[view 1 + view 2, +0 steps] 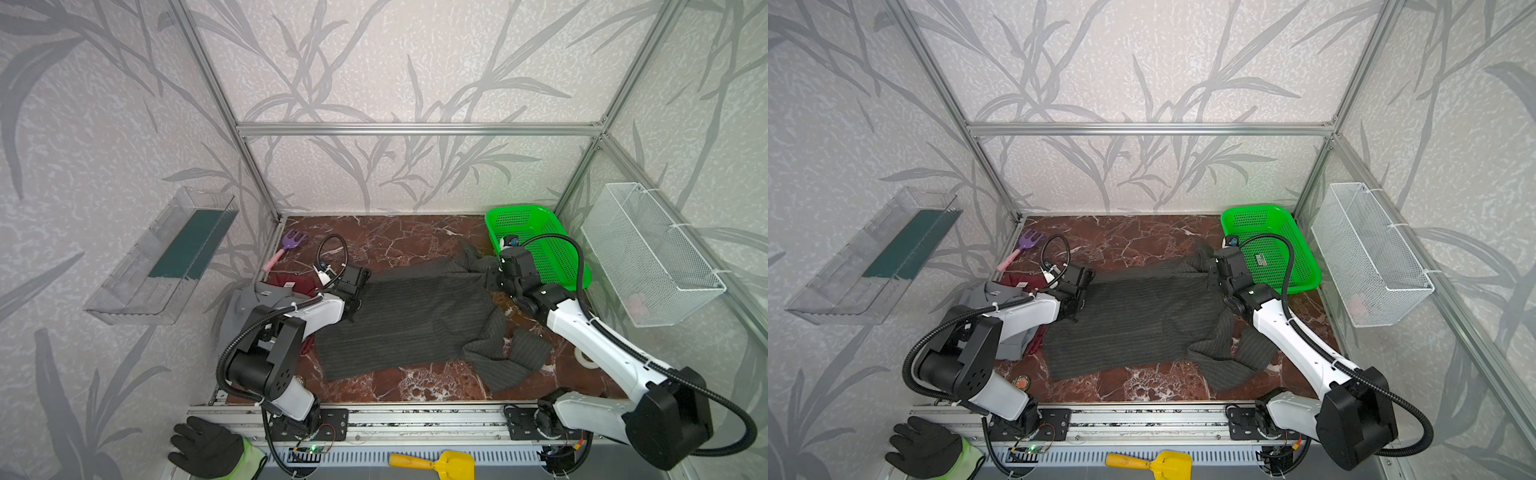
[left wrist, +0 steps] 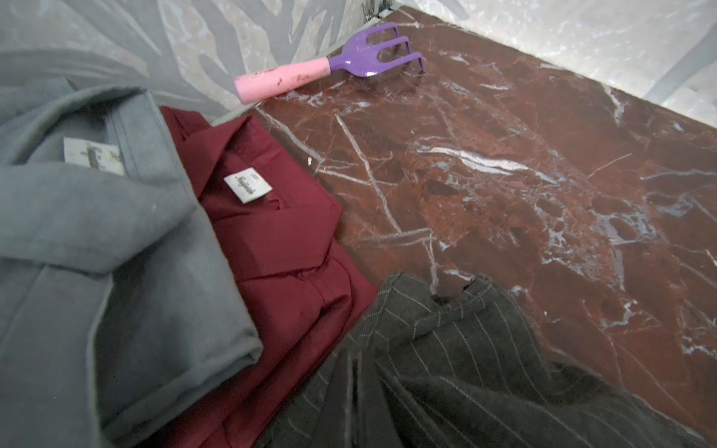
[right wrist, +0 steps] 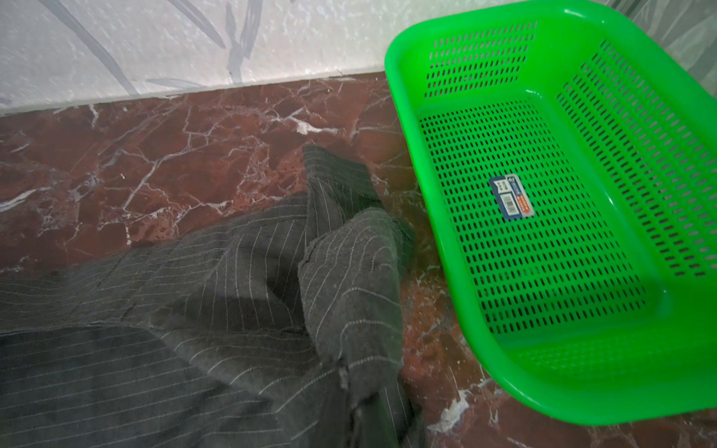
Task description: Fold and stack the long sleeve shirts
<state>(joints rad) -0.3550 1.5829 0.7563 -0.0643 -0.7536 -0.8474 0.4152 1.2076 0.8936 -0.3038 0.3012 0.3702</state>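
A dark charcoal pinstriped shirt (image 1: 407, 320) lies spread across the red marble table (image 1: 395, 237) in both top views, with a sleeve crumpled at its near right. My left gripper (image 1: 360, 277) is shut on its far left corner. In the left wrist view the striped cloth (image 2: 446, 349) bunches over the jaws of that gripper (image 2: 355, 391). My right gripper (image 1: 491, 276) is shut on the far right corner, where the fabric (image 3: 349, 279) gathers by that gripper (image 3: 355, 403). At the left, a folded mid-grey shirt (image 2: 97, 271) lies on a dark red shirt (image 2: 279, 240).
A green basket (image 1: 540, 245) stands at the back right, close to the right gripper. A purple rake with a pink handle (image 1: 286, 245) lies back left. A mesh basket (image 1: 648, 253) and a clear bin (image 1: 166, 257) hang on the side walls. A tape roll (image 1: 584, 357) sits near right.
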